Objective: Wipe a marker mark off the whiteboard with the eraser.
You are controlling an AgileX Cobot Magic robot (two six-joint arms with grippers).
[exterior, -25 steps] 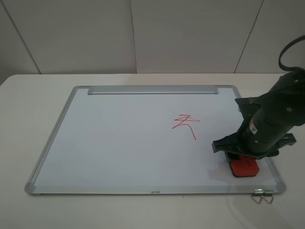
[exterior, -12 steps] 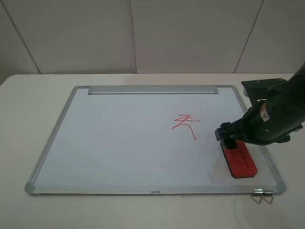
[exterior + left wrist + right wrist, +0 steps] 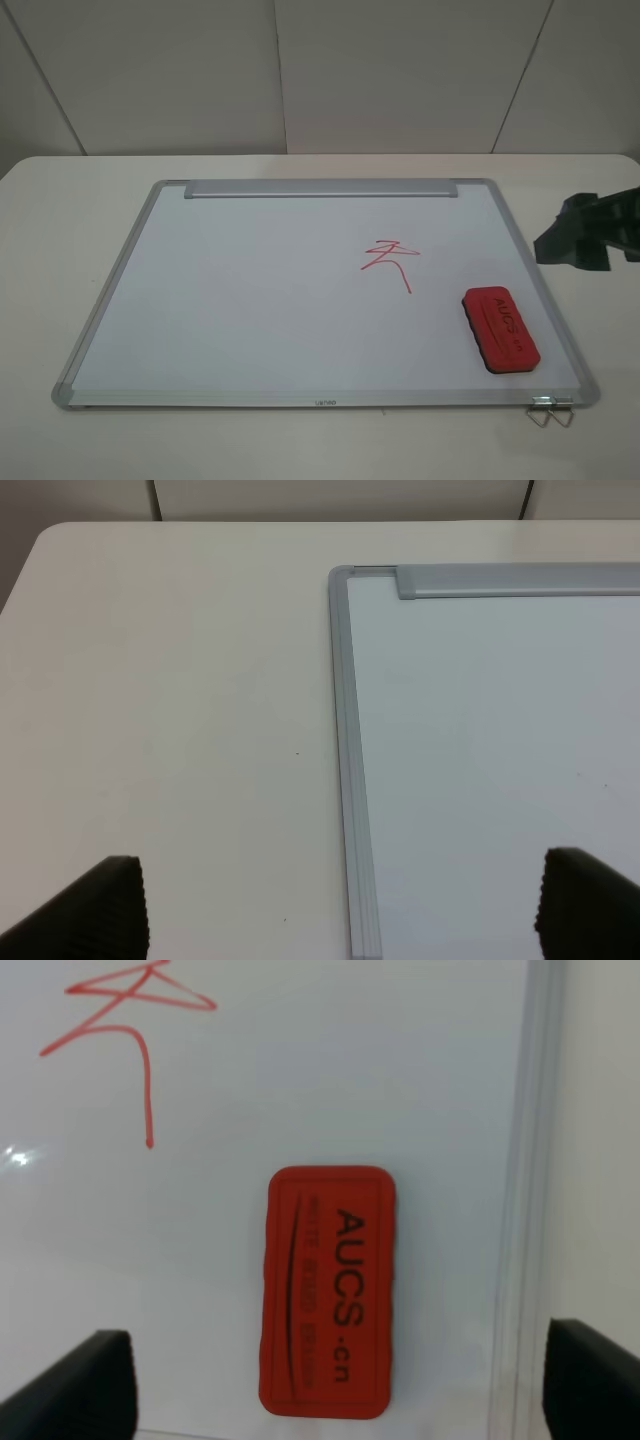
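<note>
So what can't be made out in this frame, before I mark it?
- Right gripper: exterior high view cuts it off at the frame edge; only a dark part shows.
- Left gripper: absent from the exterior high view; the left wrist view shows only two finger ends.
- Eraser: small print beside "AUCS" is too blurred to read; felt base hidden underneath.
- Whiteboard: bottom-frame lettering too small.

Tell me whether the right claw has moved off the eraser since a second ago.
Yes. The right claw has pulled back toward the right, past the whiteboard frame, leaving the eraser lying free on the board.
</note>
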